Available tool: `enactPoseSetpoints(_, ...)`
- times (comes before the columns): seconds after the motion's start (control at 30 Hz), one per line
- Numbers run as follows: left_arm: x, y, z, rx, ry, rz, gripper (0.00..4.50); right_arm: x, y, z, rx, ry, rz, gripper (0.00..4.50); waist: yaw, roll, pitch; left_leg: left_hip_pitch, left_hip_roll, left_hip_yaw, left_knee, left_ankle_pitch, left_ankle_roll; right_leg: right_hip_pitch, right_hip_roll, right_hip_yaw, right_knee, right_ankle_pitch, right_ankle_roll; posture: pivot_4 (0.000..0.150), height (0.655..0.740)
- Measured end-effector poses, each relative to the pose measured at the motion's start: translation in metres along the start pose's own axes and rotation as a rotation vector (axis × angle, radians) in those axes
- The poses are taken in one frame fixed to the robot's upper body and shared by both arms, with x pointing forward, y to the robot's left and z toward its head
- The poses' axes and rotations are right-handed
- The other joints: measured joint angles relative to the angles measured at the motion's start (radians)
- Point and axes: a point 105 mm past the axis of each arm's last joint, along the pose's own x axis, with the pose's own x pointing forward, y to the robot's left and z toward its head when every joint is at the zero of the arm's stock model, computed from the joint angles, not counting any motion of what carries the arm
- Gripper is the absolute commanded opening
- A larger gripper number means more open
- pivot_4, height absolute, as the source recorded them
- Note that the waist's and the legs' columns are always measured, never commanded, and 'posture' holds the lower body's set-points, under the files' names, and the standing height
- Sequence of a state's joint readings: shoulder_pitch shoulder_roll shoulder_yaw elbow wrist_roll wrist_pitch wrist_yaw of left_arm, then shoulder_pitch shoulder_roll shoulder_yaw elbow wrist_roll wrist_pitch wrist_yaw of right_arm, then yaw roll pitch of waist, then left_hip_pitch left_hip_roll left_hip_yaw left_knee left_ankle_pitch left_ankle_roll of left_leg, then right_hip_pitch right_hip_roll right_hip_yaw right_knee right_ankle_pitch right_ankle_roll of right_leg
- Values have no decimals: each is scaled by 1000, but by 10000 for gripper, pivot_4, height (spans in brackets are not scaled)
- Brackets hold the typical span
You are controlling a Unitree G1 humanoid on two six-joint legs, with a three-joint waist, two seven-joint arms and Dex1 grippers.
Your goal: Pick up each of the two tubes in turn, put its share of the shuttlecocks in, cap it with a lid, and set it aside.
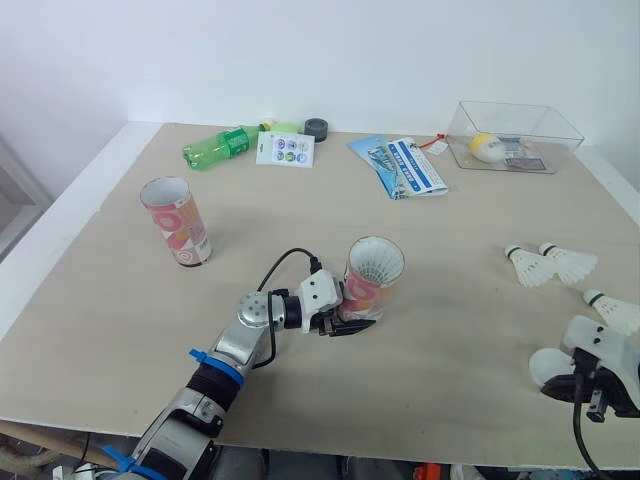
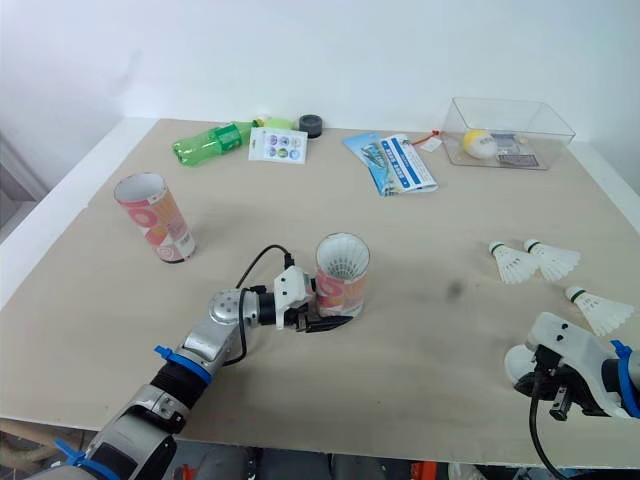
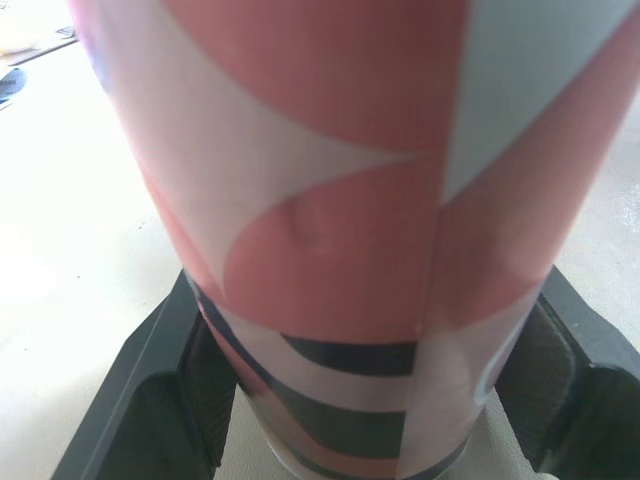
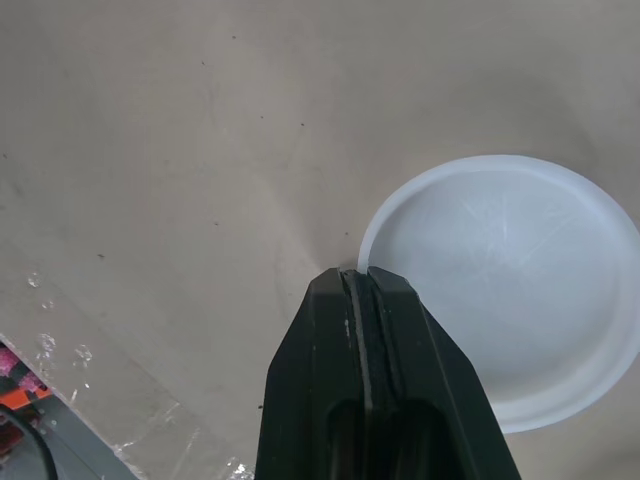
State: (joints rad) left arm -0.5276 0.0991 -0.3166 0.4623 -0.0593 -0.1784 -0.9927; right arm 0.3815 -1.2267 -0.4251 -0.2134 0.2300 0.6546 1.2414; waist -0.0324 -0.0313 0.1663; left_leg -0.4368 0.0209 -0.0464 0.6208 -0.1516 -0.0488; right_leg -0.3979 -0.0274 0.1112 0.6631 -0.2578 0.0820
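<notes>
A pink patterned tube stands mid-table with white shuttlecock feathers showing in its mouth. My left gripper is shut on its base, one black finger pressed on each side of the tube. A second, similar tube stands open at the left. Three loose shuttlecocks lie at the right. Near the front right edge my right gripper is shut on the rim of a white lid, which lies on the table.
Along the back lie a green bottle, a sticker card, a black roll and a blue leaflet. A clear box at the back right holds a yellow-white ball. The table's front edge is close to both arms.
</notes>
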Motion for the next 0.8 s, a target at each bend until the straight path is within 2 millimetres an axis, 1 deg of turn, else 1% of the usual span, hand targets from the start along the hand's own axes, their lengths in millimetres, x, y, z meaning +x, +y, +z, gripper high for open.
enactPoseSetpoints(0.07, 0, 1, 0, 0, 2, -2, 30413, 1, 0, 4, -22, -11, 3, 446, 0, 0, 0, 0, 0, 0, 0, 0, 0, 0, 0, 0, 0, 0, 0, 1500, 7400)
enactPoseSetpoints(0.1, 1, 2, 0, 1, 3, -4, 30413, 3, 0, 9, -46, -26, 7, 446, 0, 0, 0, 0, 0, 0, 1, 0, 0, 0, 0, 0, 0, 1, 0, 1500, 7400)
enactPoseSetpoints(0.2, 1, 3, -1, 3, 4, -4, 30413, 2, 3, 39, -169, -115, 26, 446, -1, 2, 0, 0, 0, 1, 2, 0, 0, 0, 0, 0, 0, 1, 1, 1500, 7400)
enactPoseSetpoints(0.27, 2, 4, -2, 2, 5, -7, 30413, -4, 4, 63, -282, -172, 32, 446, -3, 4, 0, 0, 0, 1, 3, 0, 0, 0, -1, 0, 0, 2, 1, 1500, 7400)
enactPoseSetpoints(0.3, 2, 5, -2, 5, 4, -10, 30413, -9, 4, 77, -350, -198, 27, 446, -3, 5, 0, 0, 0, 1, 2, 0, 0, 0, -1, 0, 0, 2, 1, 1500, 7400)
enactPoseSetpoints(0.37, 3, 5, -2, 6, 2, -17, 30413, -18, 3, 96, -454, -234, 17, 446, -2, 7, -1, 0, 0, 0, 2, 0, 0, 0, -1, 0, 0, 2, 1, 1500, 7400)
enactPoseSetpoints(0.47, 3, 8, -1, 5, -1, -20, 30413, -29, 9, 125, -615, -274, 37, 446, -3, 8, -2, 0, 0, 1, 1, 0, 0, 0, -1, 0, 0, 1, 0, 1500, 7400)
enactPoseSetpoints(0.5, 4, 9, -1, 3, 0, -27, 30413, -36, 12, 140, -699, -302, 42, 446, -5, 9, -2, -1, 0, 1, 1, 0, 0, -1, -1, 0, 0, 1, 0, 1500, 7400)
enactPoseSetpoints(0.53, 4, 10, 0, 3, 1, -30, 30413, -39, 13, 145, -726, -313, 36, 446, -3, 10, -2, -1, 0, 1, 1, 0, 0, -1, -1, 0, 0, 1, 0, 1500, 7400)
enactPoseSetpoints(0.57, 4, 10, -1, -4, 2, -33, 30413, -44, 14, 155, -789, -323, 43, 446, -5, 9, -2, 0, 0, 1, 1, 0, 0, -1, -1, 0, 0, 1, 0, 1500, 7400)
enactPoseSetpoints(0.67, 3, 12, -1, -15, 12, -45, 30413, -63, 11, 182, -942, -348, 11, 446, -9, 10, -1, -1, 0, 2, 1, 0, 0, -1, -1, 0, 0, 2, 0, 1500, 7400)
enactPoseSetpoints(0.7, 3, 14, -2, -18, 19, -54, 30413, -78, 11, 201, -1047, -364, -25, 446, -13, 11, -1, 0, 0, 2, 1, 0, 0, -2, -1, 0, 0, 2, 0, 1500, 7400)
enactPoseSetpoints(0.77, 3, 14, -3, -22, 23, -56, 30413, -85, 12, 211, -1106, -368, -47, 446, -13, 10, -1, 0, 0, 1, 0, 0, 0, -1, -1, -1, 0, 2, -1, 1500, 7400)
enactPoseSetpoints(0.8, 3, 15, -3, -25, 23, -56, 30413, -89, 13, 222, -1157, -379, -54, 446, -15, 11, -1, 0, 0, 2, 0, 0, 0, -2, -1, 0, 0, 2, -1, 1500, 7400)
